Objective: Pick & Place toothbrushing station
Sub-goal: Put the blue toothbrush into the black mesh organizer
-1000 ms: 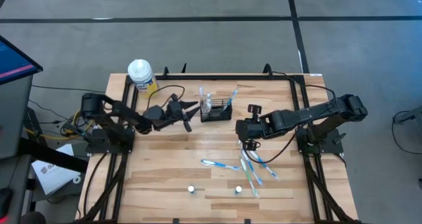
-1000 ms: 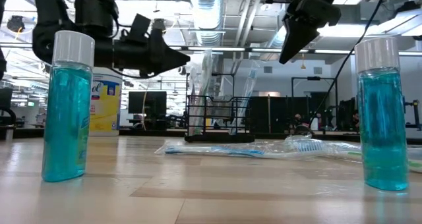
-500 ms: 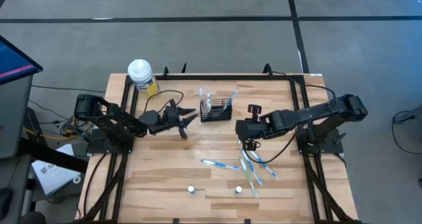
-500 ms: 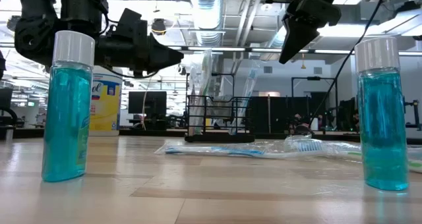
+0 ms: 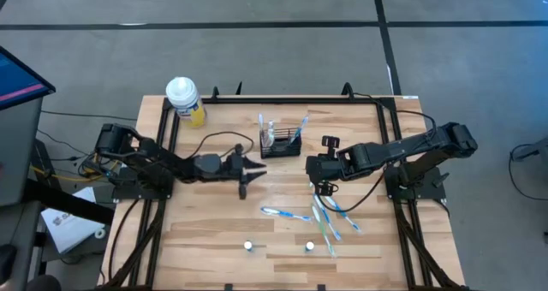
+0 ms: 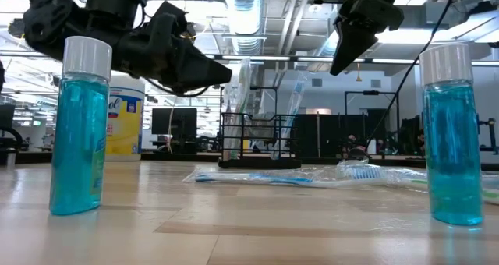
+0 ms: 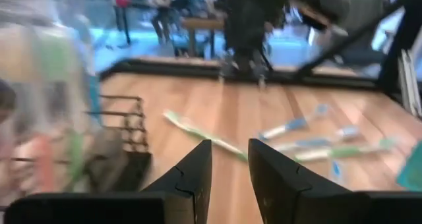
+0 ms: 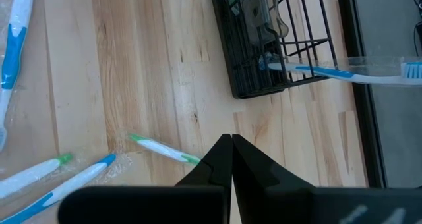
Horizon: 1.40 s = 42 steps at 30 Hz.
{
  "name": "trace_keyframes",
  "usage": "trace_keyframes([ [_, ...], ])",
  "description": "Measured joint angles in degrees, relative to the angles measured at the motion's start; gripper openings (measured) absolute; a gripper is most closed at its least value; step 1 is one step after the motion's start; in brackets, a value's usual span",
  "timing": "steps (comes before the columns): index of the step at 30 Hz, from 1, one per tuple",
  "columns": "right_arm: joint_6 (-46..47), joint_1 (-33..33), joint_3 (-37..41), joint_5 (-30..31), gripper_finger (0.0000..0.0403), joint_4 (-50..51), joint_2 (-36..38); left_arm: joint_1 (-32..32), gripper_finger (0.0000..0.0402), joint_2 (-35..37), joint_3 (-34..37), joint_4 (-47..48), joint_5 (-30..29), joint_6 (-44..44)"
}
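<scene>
Since the earlier frame the left claw (image 5: 253,169) has swung away from the yellow bottle side and now points across the worktop (image 5: 214,222), lower and closer to the front, with its fingers closer together than before. A narrow gap between the two fingers is visible in the left wrist view, so this claw is partly open and holds nothing. The right claw (image 5: 323,188) has not moved; its fingers are pressed together and empty, as the right wrist view shows.

The toothbrushing station (image 5: 285,143) stands just behind the left claw's tip and a little to its far side, and near the right claw, toward the back edge of the worktop. The high view shows it as a small black box with wrapped toothbrushes standing in it. The right wrist view adds that one blue toothbrush (image 8: 343,71) lies tilted over the rim of the holder. The low view shows what the others do not: two bottles of blue liquid (image 6: 80,128) at the front edge, one of which partly hides the left arm.

Several wrapped toothbrushes (image 5: 325,218) lie on the worktop just under and in front of the right claw. A yellow bottle (image 5: 186,100) with white cap stands at the back corner, well apart from the left claw.
</scene>
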State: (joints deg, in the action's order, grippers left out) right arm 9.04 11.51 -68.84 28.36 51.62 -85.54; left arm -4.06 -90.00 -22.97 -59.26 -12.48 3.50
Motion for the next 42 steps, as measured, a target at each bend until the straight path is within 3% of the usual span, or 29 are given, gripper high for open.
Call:
trace_keyframes([
  [9,0.02,0.0,0.0,-0.02,0.0,0.0,0.0,-3.88,0.0092,-0.02,-12.1,24.12,0.97,0.25],
  [14,0.02,0.0,0.02,-0.02,0.0,0.0,0.0,-5.62,0.0092,-0.02,-18.67,32.3,2.67,0.25],
  [23,0.02,0.0,0.02,-0.04,0.0,-0.02,0.0,-6.95,0.0092,-0.02,-25.46,40.57,4.54,0.22],
  [31,0.02,0.0,0.02,-0.04,0.0,-0.02,0.0,-6.95,0.0092,-0.39,-26.87,41.35,5.46,0.03],
  [42,0.04,0.0,0.02,-0.04,0.0,-0.72,0.0,-7.2,0.0092,-12.88,-37.26,48.03,10.11,0.16],
])
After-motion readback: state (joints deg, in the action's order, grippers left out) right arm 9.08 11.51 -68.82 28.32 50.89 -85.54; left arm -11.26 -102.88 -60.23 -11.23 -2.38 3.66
